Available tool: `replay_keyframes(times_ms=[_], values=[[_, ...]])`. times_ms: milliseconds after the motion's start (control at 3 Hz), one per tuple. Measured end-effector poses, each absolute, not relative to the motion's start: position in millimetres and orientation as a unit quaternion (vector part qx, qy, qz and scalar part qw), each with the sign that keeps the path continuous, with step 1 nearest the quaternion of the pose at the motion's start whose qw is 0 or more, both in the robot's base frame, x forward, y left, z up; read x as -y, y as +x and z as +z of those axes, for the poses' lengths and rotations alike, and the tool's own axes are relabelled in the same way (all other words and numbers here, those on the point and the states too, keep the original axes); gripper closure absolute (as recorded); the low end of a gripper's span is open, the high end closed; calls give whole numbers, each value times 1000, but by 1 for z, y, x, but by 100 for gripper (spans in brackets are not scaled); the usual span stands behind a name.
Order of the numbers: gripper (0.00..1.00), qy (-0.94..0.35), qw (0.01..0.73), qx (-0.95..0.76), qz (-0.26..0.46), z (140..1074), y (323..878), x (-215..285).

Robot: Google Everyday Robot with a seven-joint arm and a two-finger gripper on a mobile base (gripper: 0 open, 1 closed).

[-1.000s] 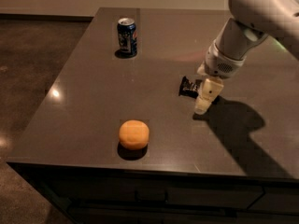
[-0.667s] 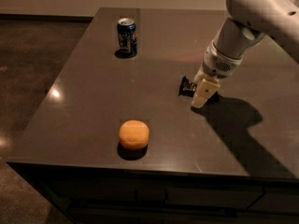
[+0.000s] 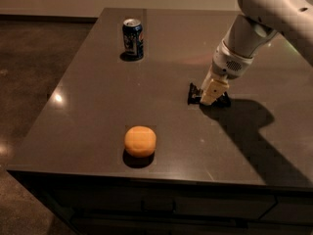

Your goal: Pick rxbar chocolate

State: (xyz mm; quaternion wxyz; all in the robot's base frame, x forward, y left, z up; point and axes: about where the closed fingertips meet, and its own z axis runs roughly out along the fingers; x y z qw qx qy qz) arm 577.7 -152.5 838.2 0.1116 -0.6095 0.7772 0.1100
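The rxbar chocolate (image 3: 193, 95) is a small flat black bar lying on the dark grey table (image 3: 98, 111), right of centre. My gripper (image 3: 211, 95) hangs from the white arm (image 3: 264, 18) and is down on the bar's middle. It hides most of the bar. Black ends of the wrapper show to the left and right of the gripper. The arm casts a wide shadow on the table to the right.
A blue soda can (image 3: 132, 38) stands upright at the far left of the table. A round orange fruit (image 3: 140, 141) lies near the front edge. The table's front edge drops to a dark cabinet face; brown floor lies to the left.
My gripper has shifted a little to the left and settled over the middle of the black bar, which now shows on both sides of it. The can and the orange have not moved.
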Motion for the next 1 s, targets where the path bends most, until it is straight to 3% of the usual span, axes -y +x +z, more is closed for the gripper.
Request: replay_keyframes(times_ms=[333, 1000], values=[[100, -609, 117, -775, 117, 849, 575, 149], [100, -615, 151, -764, 120, 890, 572, 144]])
